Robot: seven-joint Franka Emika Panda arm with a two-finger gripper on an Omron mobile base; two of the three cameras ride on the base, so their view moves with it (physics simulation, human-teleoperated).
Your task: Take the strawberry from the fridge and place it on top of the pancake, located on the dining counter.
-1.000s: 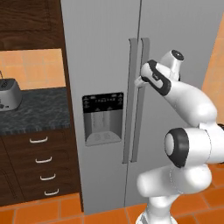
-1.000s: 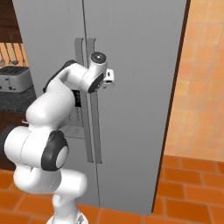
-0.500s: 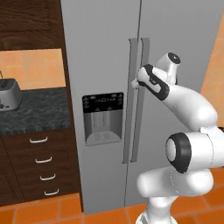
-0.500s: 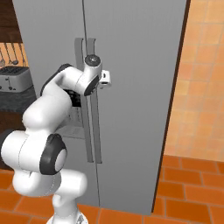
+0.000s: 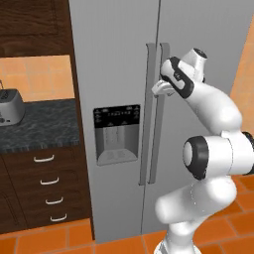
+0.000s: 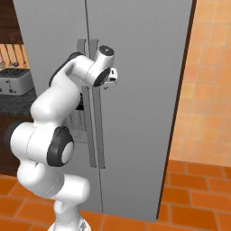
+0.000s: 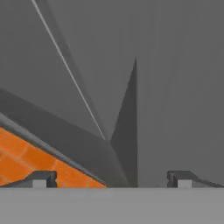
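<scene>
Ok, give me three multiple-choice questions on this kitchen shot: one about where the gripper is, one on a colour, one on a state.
1. Where is the gripper?
A. at the upright handles in the middle of the fridge
B. over the toaster
C. down at the floor

2. What colour are the floor tiles?
A. white
B. orange
C. black

3. How do the fridge doors stand?
A. both shut
B. left one wide open
C. both wide open

Answers:
1. A, the gripper sits against the handles in both base views.
2. B, orange tiles run under the fridge.
3. A, both door fronts lie flush, no shelves in sight.
</scene>
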